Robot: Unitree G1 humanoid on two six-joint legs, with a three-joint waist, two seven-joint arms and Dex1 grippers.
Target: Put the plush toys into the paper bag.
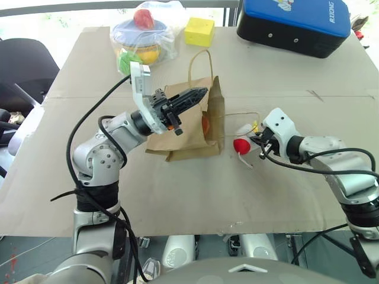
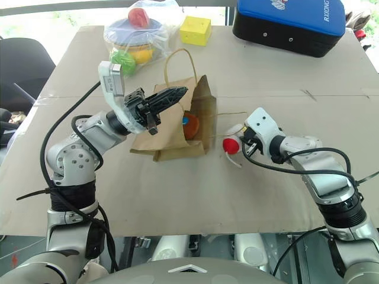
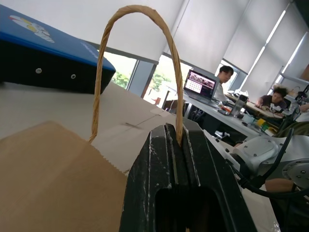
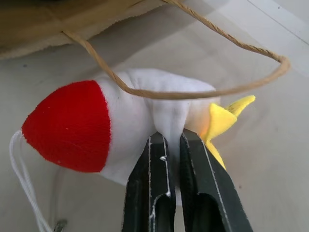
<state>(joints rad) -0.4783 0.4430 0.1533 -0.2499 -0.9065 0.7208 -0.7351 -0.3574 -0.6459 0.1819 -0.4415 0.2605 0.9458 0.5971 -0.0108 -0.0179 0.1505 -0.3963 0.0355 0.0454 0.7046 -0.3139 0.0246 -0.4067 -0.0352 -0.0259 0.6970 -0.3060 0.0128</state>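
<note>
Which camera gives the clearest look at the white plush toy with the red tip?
The right wrist view: the white plush toy lies close up, pinched by the right gripper under a bag handle. Both eye views show it small, beside the paper bag. The left wrist view faces elsewhere.

The brown plush toy (image 2: 189,124) is mostly tucked inside the paper bag (image 2: 177,133), just an orange-brown patch with a blue mark peeking out. The blue and black case (image 1: 296,23) gets chopped by the top edge. The white plush toy (image 1: 243,139) is half hidden behind the right gripper (image 1: 259,141).
</note>
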